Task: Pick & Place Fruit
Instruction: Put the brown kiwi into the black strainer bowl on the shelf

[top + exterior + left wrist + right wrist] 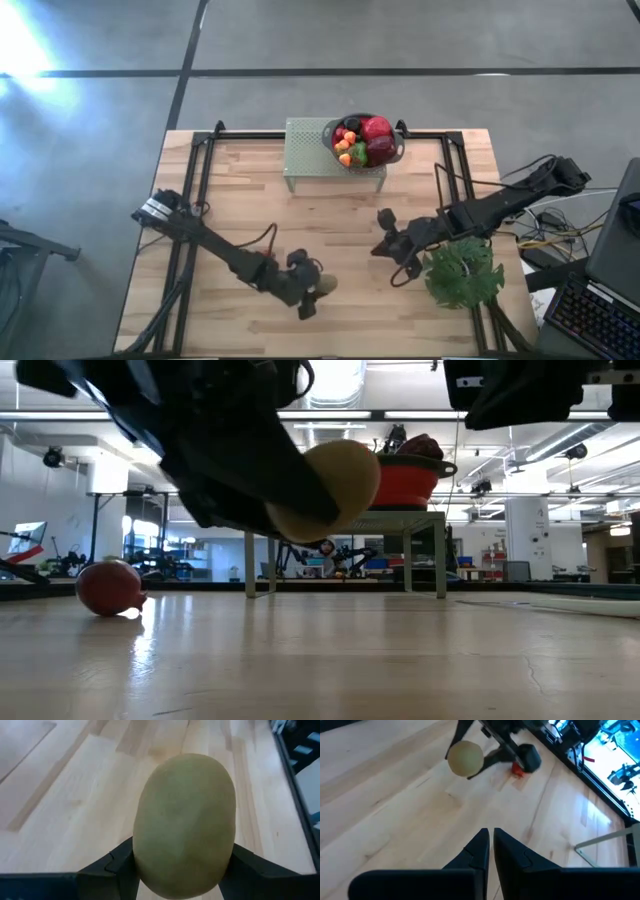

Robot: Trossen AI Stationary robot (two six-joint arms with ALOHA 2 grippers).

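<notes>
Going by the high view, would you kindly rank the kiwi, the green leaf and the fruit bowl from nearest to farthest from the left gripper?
1. Kiwi, clamped in the left gripper.
2. Green leaf, on the table's right side.
3. Fruit bowl, on the stand at the far edge.

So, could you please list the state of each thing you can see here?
left gripper: shut on the kiwi, lifted off the table
right gripper: shut, empty
bowl: on the stand, full of fruit
red fruit: lying on the table
leaf: flat on table
</notes>
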